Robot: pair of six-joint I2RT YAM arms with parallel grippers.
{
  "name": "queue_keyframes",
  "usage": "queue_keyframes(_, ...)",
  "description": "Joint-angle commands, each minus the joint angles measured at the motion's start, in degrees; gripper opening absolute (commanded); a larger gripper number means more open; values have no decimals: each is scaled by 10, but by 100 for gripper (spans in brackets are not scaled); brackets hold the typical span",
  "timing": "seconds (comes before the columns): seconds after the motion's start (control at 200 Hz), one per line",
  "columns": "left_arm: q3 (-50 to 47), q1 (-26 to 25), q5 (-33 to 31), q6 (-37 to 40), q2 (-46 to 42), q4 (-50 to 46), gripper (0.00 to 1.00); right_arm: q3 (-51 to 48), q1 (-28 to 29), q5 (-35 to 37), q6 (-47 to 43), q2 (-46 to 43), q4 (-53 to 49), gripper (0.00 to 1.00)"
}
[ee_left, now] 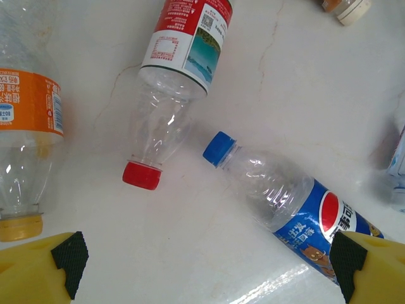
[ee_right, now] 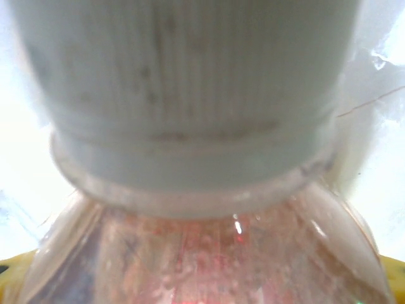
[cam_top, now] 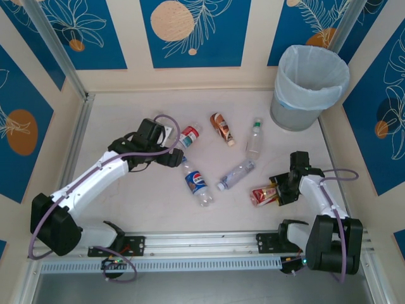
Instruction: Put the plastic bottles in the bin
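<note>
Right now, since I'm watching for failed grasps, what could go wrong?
1. The open left gripper hangs between the red-capped bottle and the Pepsi bottle, centred on neither; closing could knock one rolling.
2. The right gripper is at the red-yellow bottle; its smooth plastic might slip on the way to the bin.

your pale table (cam_top: 126,209) holds the bin (cam_top: 310,85) upright at its far right corner. the pepsi bottle (cam_top: 197,182), red-labelled bottle (cam_top: 188,135) and brown-labelled bottle (cam_top: 221,128) lie sideways mid-table.
</note>
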Motion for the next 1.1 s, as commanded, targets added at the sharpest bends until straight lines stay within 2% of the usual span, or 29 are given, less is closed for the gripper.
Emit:
queue_keyframes(0.0,20,-1,-6,13,10,-13,99,-6,7,-26,25,-45,16,52)
queue_keyframes(0.28,28,0,5,1,30,-17,99,2,11,-37,8,-111,36,49)
queue_keyframes(0.4,48,0,51,-40,42,-31,99,10,16,-48,7,-123,70,49)
queue_keyframes(0.49,38,0,62,-82,32,-16,99,8,26,-48,8,-138,116,49)
queue_keyframes(0.69,-39,0,74,-177,5,117,99,15,57,-25,-7,-155,216,49)
queue_keyframes(0.855,-111,-1,9,-251,-3,263,99,21,91,5,-19,-147,303,48)
queue_keyframes(1.095,-80,-9,86,-242,28,349,99,23,165,100,-8,-124,431,48)
